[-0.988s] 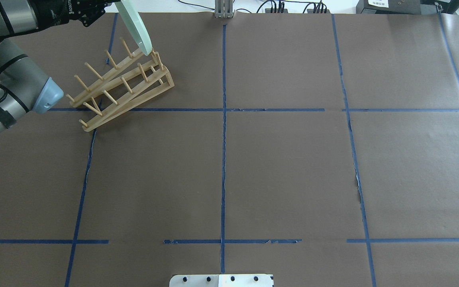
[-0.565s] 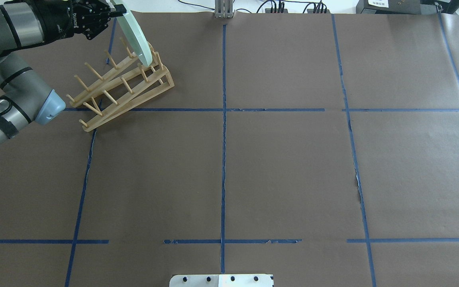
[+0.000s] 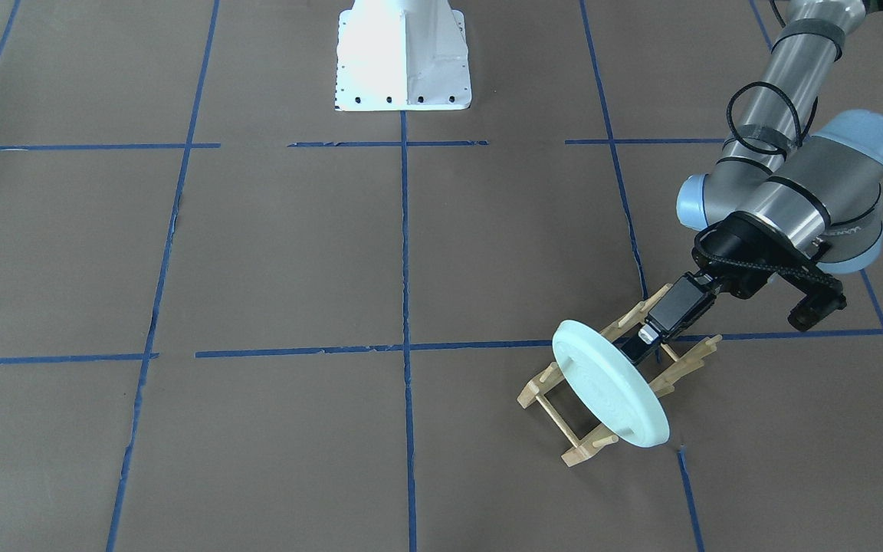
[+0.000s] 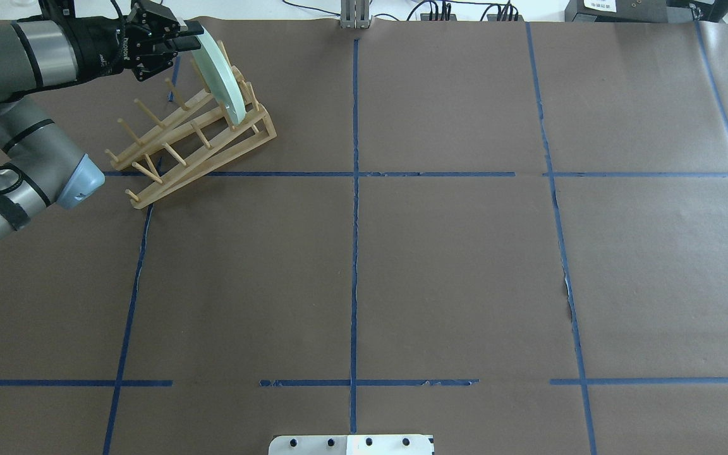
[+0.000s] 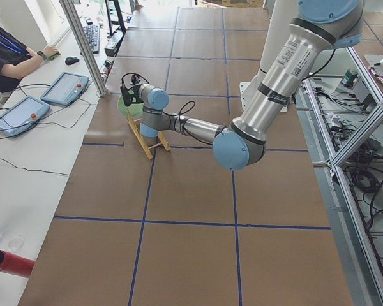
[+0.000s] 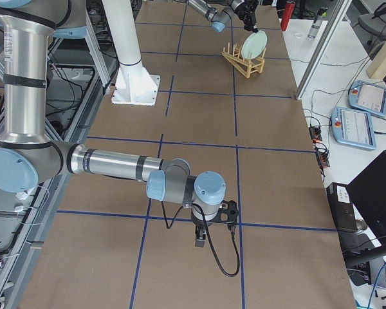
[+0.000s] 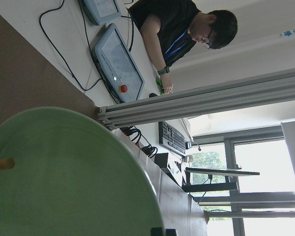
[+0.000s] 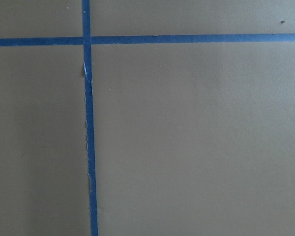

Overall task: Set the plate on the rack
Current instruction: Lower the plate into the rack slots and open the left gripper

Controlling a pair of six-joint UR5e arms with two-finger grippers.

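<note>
Overhead exterior: a loosening hold at the far left

We saw the left gripper (image 4: 192, 36) opening at the upper rim of the round pale mint-green plate (image 4: 222, 79). The plate stood on edge, tilted, among the upright pegs at the far end of the small light wooden rack (image 3: 581, 452). Of the right gripper (image 6: 225, 214) we could not tell whether its fingers were apart or together
</note>
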